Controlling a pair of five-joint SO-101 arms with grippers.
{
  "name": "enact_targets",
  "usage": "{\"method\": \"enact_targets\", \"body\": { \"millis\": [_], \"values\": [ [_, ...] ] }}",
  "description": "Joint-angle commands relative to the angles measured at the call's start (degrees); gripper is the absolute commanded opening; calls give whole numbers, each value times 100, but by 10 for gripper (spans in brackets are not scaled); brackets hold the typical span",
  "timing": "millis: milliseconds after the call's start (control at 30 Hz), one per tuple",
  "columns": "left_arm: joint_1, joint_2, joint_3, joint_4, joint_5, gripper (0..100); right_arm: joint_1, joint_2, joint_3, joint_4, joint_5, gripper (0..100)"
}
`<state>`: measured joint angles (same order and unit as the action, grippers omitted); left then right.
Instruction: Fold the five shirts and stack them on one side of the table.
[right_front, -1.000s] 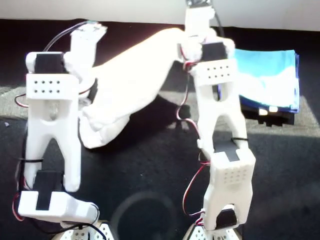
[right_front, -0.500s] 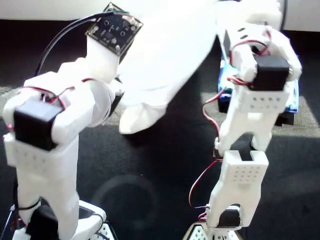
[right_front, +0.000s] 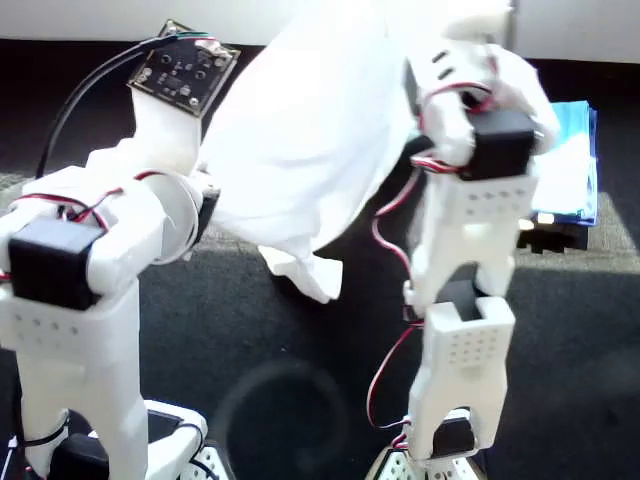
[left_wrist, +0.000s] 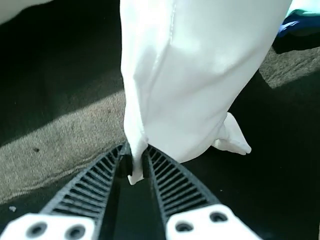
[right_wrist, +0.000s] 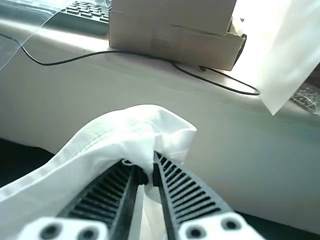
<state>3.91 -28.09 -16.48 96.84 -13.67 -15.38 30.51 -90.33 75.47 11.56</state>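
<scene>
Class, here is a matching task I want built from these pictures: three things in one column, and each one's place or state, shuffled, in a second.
Things
1 white shirt
2 blue shirt
3 box

Place or state
A folded, lying flat
B standing on the ledge
C held up by the left gripper and right gripper

Pairs: 1-C, 2-A, 3-B

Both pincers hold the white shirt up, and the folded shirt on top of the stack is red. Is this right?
Not fully: the top of the stack is light blue, not red, as the high view shows. The left pincer and right pincer do hold the white shirt up.
</scene>
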Motion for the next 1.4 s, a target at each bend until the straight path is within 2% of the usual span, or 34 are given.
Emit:
{"method": "enact_targets", "body": {
  "millis": [0,200,367,500,933,1000,1167,1367],
  "values": [
    [-910,-75,497,-132,26,9,-514,154,479,-804,62,6],
    [-2492,-75,1077,-132,18,9,-1270,558,1174,-1930,62,6],
    [-3653,-75,1393,-466,-466,9,-1754,778,1279,-2589,62,6],
    [-4277,-75,1736,-695,-501,9,-2079,971,1508,-3125,70,6],
    [-4444,-75,3248,-695,-501,9,-3011,2378,1745,-2862,62,7],
    [-4453,-75,3547,-695,-501,9,-3108,2677,1736,-2862,62,32],
    [-4453,-75,4092,-703,-501,9,-3090,2967,1684,-2853,53,158],
    [-4453,-75,4215,-905,-510,9,-2870,2404,1332,-2018,53,163]
  ]
}}
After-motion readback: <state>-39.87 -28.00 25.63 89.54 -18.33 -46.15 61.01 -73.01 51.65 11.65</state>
